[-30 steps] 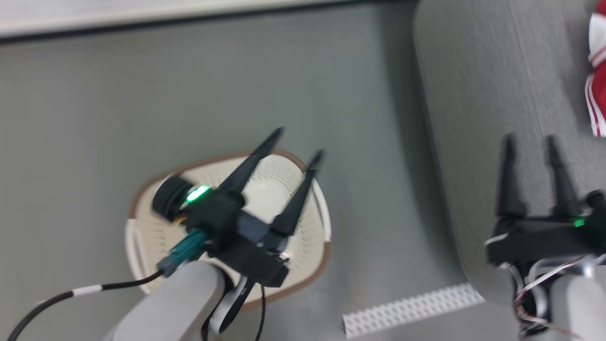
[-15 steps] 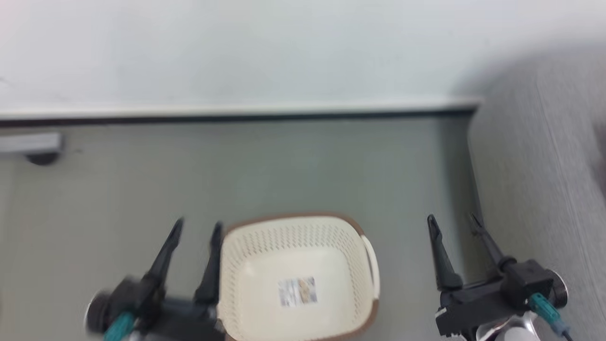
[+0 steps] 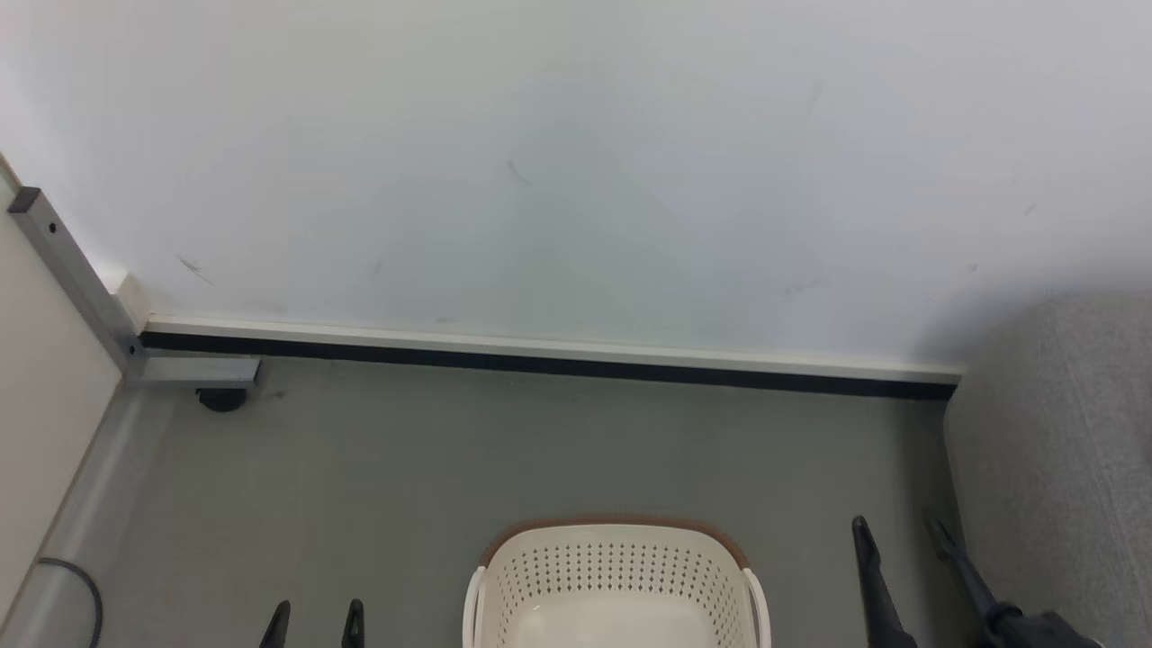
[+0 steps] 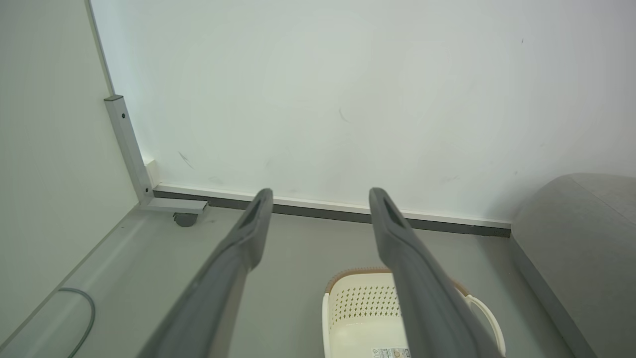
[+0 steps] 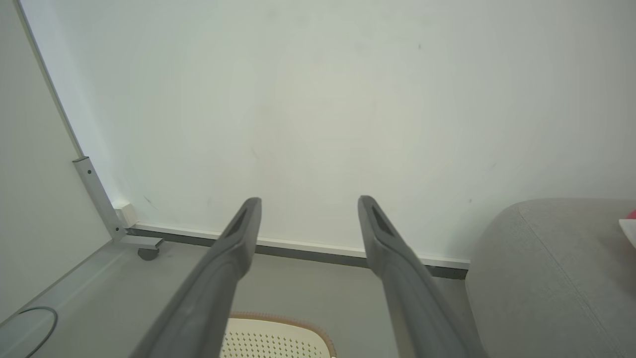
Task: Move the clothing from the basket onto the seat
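The cream basket (image 3: 616, 576) with its brown rim stands on the floor at the bottom centre of the head view, and the part of its inside that I see holds no fabric. Its label sticker (image 4: 390, 352) shows in the left wrist view. My left gripper (image 3: 315, 621) is open to the left of the basket, holding nothing. My right gripper (image 3: 898, 531) is open between the basket and the grey seat (image 3: 1062, 468). A sliver of red and white clothing (image 5: 629, 227) lies on the seat (image 5: 546, 268) at the right edge of the right wrist view.
A white wall with a dark baseboard (image 3: 540, 360) closes the far side. A metal frame post with a caster (image 3: 220, 399) stands in the left corner. A thin cable (image 3: 81, 585) lies on the grey-green floor at the left.
The head camera has tilted up from the floor to the wall. My left gripper, over the basket one second ago, now stands to its left; both grippers show lower in the view.
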Motion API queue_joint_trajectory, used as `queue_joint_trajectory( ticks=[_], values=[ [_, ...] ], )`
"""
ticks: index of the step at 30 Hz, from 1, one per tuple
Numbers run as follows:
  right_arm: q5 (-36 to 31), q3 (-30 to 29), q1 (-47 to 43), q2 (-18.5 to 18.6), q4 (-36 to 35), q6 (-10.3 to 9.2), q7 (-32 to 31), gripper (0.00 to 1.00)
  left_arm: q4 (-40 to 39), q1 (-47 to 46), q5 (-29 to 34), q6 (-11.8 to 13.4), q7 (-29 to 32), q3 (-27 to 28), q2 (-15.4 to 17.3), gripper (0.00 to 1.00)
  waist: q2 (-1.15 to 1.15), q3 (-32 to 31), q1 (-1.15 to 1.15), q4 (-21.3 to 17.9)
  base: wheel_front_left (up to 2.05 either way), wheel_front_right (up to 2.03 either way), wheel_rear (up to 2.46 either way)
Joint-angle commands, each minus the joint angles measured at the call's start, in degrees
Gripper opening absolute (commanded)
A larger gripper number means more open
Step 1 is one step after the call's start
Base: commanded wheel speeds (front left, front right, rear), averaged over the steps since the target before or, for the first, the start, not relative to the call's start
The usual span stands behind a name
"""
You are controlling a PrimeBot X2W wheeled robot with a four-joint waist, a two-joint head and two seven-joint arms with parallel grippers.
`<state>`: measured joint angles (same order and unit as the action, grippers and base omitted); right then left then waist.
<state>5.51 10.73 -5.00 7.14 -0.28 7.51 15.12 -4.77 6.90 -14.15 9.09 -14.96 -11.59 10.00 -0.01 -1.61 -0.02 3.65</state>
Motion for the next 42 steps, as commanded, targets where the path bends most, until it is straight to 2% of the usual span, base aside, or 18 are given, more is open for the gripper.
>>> queue_joint_trajectory(
  ticks=[1,8,17,26,27,33,42],
  values=[
    [-0.2,-0.3,-1.7,0.0,-0.3,-0.04,0.1,1.00,0.3,1.1,0.9,-0.6,-0.3,0.7,-0.2,1.00,0.01,-3.4,0.02,2.7,0.00,0.00,0.00],
    [0.1,-1.8,-9.0,-0.7,-1.6,-0.04,0.1,1.00,1.5,3.5,4.0,-4.0,-0.3,5.4,-3.8,1.00,0.01,-5.3,0.02,3.3,0.00,0.00,0.00],
    [0.0,0.7,-9.2,-0.4,-1.7,-0.04,0.1,1.00,2.2,4.1,7.1,-8.1,-0.3,8.4,-5.7,1.00,0.01,-5.4,0.02,2.1,0.00,0.00,0.00],
    [0.2,0.8,-9.5,0.1,-1.7,-0.04,0.1,1.00,2.1,4.2,8.5,-9.4,-0.3,9.9,-6.7,1.00,0.01,-5.0,0.02,2.0,0.00,0.00,0.00],
    [0.1,0.8,-9.6,-0.2,-1.6,0.00,0.0,0.00,2.3,3.6,7.8,-9.5,0.0,9.6,-6.7,0.00,0.01,-5.0,0.02,2.0,0.00,0.00,0.00],
    [1.4,0.8,-9.8,-0.4,0.5,0.00,-0.2,0.00,4.6,3.5,6.2,-9.6,0.4,9.3,-6.9,0.00,0.01,-4.9,0.02,2.0,0.00,0.00,0.00],
    [14.3,-1.6,-6.4,0.3,3.0,0.00,-3.0,0.00,7.6,0.1,-5.6,-10.5,2.3,9.1,-6.9,0.00,0.01,-4.3,0.02,1.5,0.00,0.00,0.00]
  ],
)
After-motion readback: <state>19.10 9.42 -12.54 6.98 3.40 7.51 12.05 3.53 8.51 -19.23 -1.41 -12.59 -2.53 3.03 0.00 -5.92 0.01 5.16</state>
